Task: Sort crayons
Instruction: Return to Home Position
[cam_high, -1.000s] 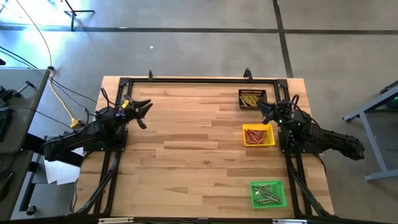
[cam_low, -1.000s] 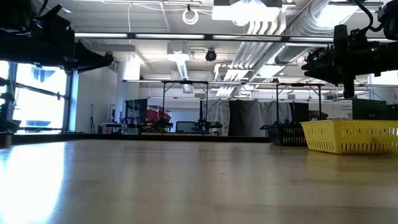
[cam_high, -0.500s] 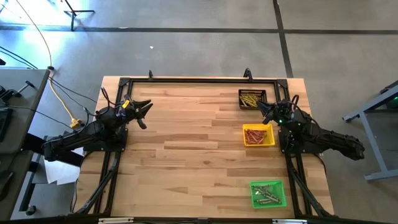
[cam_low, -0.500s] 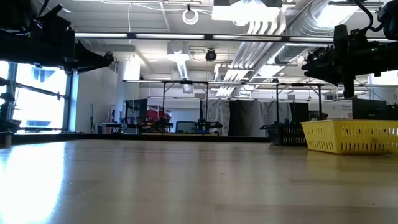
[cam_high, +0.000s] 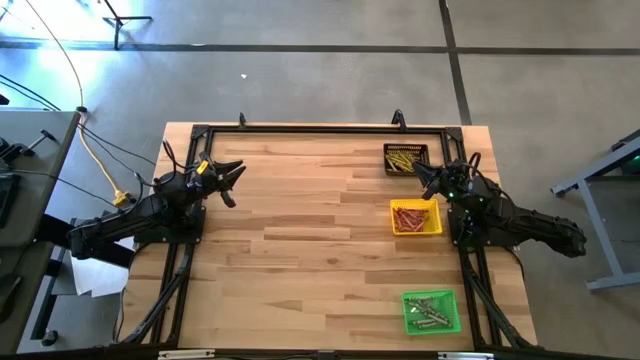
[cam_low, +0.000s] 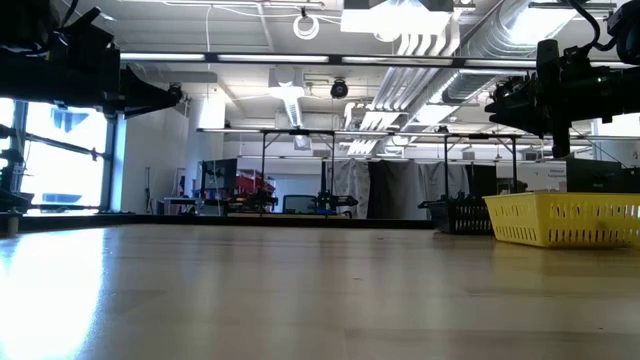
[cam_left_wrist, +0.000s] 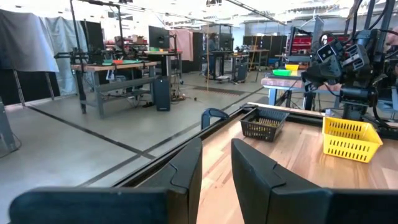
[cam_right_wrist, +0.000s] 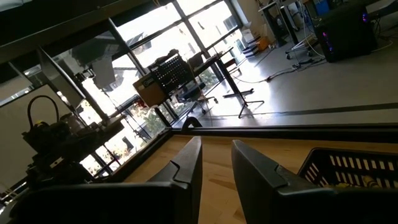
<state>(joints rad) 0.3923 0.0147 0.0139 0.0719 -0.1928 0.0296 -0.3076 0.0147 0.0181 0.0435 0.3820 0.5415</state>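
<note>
We sit at home: left gripper (cam_high: 236, 184) and right gripper (cam_high: 422, 181) both slightly parted, empty. Crayons (cam_high: 413, 217) lie sorted in trays (cam_high: 437, 218); we judge nothing remains.

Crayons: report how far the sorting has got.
Done: yellow crayons lie in the black tray, red crayons in the yellow tray, grey crayons in the green tray. In hand: nothing; the left hand and right hand hover open and empty at the sides of the table. Left: no loose crayon shows on it.
</note>
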